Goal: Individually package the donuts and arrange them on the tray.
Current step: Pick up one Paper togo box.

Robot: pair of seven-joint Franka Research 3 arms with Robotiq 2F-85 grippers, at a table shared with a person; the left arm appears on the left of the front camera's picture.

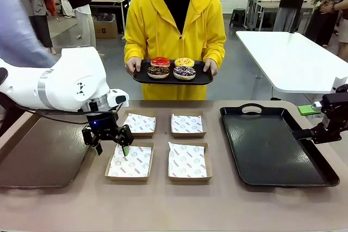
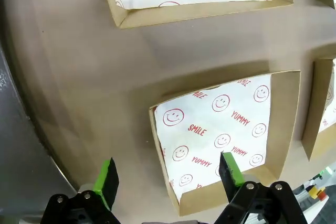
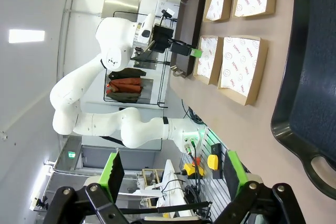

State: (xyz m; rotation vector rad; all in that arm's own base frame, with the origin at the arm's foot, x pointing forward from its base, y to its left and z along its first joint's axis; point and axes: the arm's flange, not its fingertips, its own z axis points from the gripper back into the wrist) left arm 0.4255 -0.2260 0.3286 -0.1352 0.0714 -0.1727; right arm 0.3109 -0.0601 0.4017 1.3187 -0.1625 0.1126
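We see the four donuts (image 1: 171, 67) on a small tray (image 1: 171, 82) in the person's hands (image 1: 132, 67). They are well beyond the near-left box (image 1: 130, 162), past the far edge of the desk (image 1: 163, 205) and well apart from both claws. Our left claw (image 1: 112, 149) hangs spread, pointing down at that box's left wall, with one pad over its paper and the other outside. Our right claw (image 1: 300, 133), also spread, points level toward the box from far to its right.

White arm (image 1: 60, 85), black pincer (image 1: 112, 150), green pads (image 2: 106, 182)
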